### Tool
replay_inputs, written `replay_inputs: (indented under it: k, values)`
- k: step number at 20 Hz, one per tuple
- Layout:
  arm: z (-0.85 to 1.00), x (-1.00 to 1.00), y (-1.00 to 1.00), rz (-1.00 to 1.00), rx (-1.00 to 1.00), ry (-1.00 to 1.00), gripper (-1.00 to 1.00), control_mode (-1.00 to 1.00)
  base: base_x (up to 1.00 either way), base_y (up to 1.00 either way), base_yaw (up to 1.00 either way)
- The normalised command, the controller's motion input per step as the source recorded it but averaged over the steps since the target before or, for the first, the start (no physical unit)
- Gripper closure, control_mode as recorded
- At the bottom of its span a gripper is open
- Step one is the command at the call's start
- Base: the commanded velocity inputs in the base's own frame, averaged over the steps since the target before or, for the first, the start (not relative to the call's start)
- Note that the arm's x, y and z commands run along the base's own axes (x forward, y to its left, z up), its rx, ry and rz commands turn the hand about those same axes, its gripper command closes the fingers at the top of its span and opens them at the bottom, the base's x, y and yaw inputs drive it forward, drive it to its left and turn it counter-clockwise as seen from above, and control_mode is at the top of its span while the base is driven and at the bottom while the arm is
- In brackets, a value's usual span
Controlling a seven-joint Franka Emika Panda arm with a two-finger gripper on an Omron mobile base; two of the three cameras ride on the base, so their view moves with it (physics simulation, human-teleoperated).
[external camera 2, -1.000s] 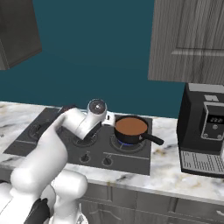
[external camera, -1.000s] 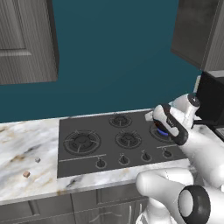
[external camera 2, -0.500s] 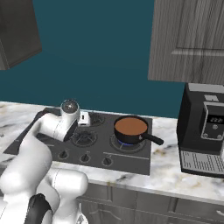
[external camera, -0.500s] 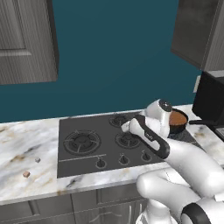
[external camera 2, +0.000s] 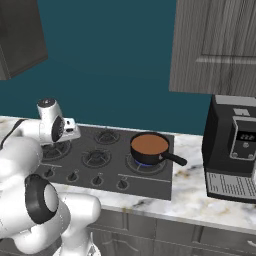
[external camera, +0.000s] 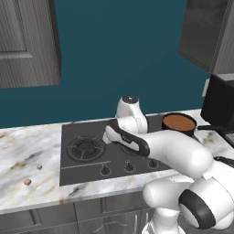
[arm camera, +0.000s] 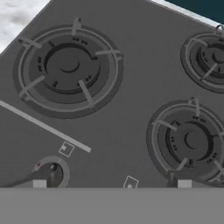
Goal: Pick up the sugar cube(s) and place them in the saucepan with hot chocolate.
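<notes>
A dark stove (external camera: pixel 91 137) with burners and a row of knobs (external camera: pixel 105 170) is set into the marble counter (external camera: pixel 27 151), and a black coffee machine (external camera 2: pixel 232 150) stands at the counter's right end. The end effector (external camera: pixel 109 133) hangs over the stove's left burners with its jaws spread wide and nothing between them. The greyish-white sugar cube (external camera: pixel 39 167) and the reddish-brown sugar cube (external camera: pixel 28 182) lie on the counter left of the stove, well apart from the end effector, while the saucepan (external camera 2: pixel 149 146) of brown liquid sits on the right rear burner on its other side.
</notes>
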Motion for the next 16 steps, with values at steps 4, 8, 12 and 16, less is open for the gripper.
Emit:
replay_inputs:
  k: [4,8,12,16]
  values:
    - [-0.13,0.0,0.18,0.08,0.03,0.03,-1.0,-1.0,0.0,0.0,0.0]
    - [-0.08,0.0,0.12,0.12,0.0,0.22,-1.0,-1.0,0.0,0.0,0.0]
    - [0.0,-0.11,0.25,0.09,0.0,0.01,-1.0,-1.0,0.0,0.0,0.0]
    - [0.0,-0.27,0.46,0.04,0.0,-0.12,-1.0,-1.0,0.0,0.0,0.0]
